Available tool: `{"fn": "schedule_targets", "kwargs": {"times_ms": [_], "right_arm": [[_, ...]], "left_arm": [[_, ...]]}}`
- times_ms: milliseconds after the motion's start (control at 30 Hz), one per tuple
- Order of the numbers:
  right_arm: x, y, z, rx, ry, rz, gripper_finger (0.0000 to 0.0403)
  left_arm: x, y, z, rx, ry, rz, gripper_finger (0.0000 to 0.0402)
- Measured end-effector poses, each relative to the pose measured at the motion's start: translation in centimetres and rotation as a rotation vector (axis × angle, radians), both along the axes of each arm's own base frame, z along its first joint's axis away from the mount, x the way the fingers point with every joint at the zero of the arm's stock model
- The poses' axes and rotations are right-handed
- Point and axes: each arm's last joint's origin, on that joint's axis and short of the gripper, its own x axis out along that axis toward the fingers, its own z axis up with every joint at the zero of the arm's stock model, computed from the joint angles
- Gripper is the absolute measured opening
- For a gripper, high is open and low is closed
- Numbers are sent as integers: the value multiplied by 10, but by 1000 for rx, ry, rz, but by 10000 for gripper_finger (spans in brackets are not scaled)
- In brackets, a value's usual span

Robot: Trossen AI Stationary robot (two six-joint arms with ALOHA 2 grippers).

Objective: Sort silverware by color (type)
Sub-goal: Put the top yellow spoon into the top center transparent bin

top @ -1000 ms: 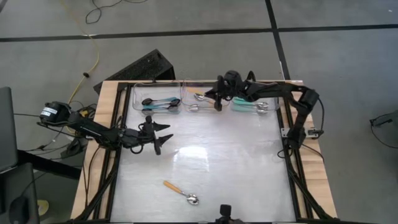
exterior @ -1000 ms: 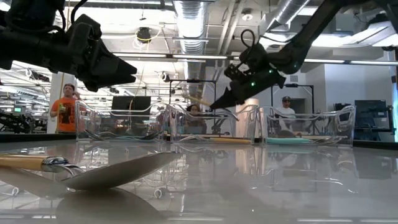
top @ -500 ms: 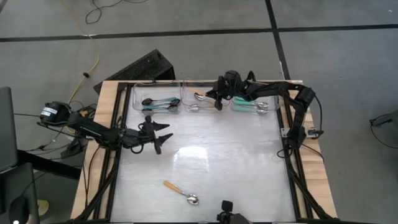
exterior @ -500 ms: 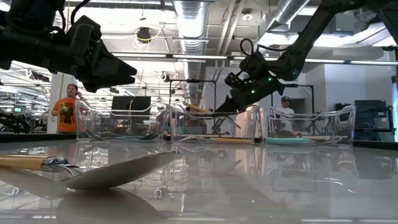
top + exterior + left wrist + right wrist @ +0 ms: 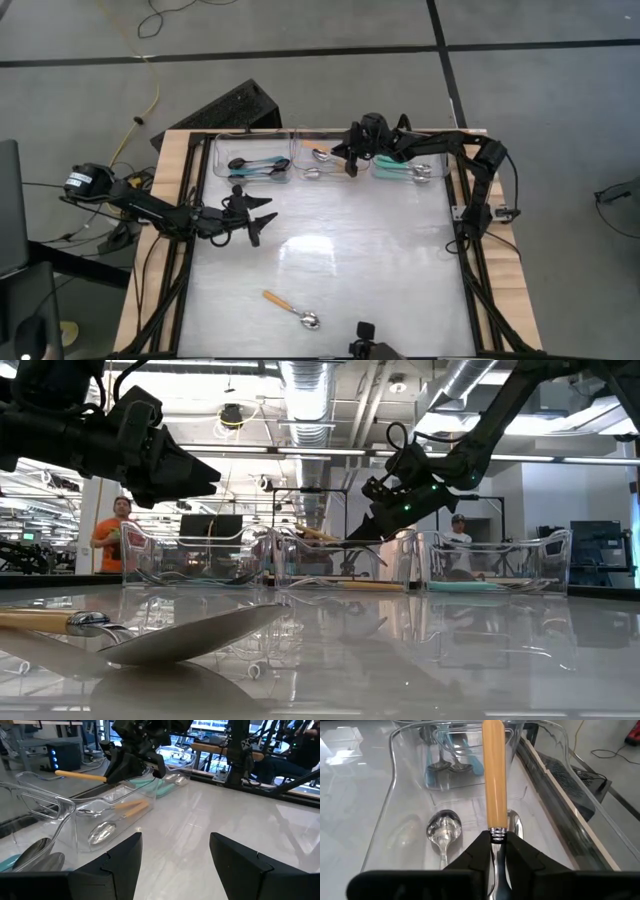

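Note:
My right gripper (image 5: 350,167) hangs over the middle clear bin (image 5: 297,158) at the table's far edge, shut on an orange-handled spoon (image 5: 495,775). That bin holds orange-handled spoons (image 5: 443,827). The left bin has blue-handled spoons (image 5: 252,166) and the right bin teal-handled ones (image 5: 405,172). Another orange-handled spoon (image 5: 291,308) lies flat on the table near the front edge. My left gripper (image 5: 262,222) stands open over the table's left part, nothing between its fingers. My right gripper pinches the spoon's neck (image 5: 496,836), where the silver stem meets the orange handle, between its two fingers. The fingers slant down from the table's right and lie along the spoon. The handle (image 5: 80,775) sticks out past the fingertips, clear above the bin; the bowl is hidden behind the fingers.
The three bins stand side by side along the far edge, inside a black frame (image 5: 190,200) that borders the table. The glossy tabletop (image 5: 380,260) lies between the bins and the lone spoon. A person (image 5: 112,535) stands in the room beyond.
My right gripper has sunk a little toward the middle bin with the spoon, still shut on it; the handle now sits lower, near the bin's rim.

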Motion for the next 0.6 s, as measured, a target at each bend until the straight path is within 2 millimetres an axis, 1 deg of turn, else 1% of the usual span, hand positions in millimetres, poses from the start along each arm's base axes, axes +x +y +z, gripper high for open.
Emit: {"fn": "schedule_targets", "kwargs": {"times_ms": [100, 267, 400, 600], "right_arm": [[0, 0, -1, 0, 4, -4, 81], [1, -5, -13, 34, 21, -50, 82], [2, -8, -11, 45, 20, -83, 83], [1, -9, -11, 46, 21, -85, 83]], "left_arm": [[0, 0, 0, 0, 0, 0, 218], [0, 0, 0, 0, 0, 0, 218], [0, 0, 0, -3, -1, 2, 218], [0, 0, 0, -3, -4, 12, 218]]}}
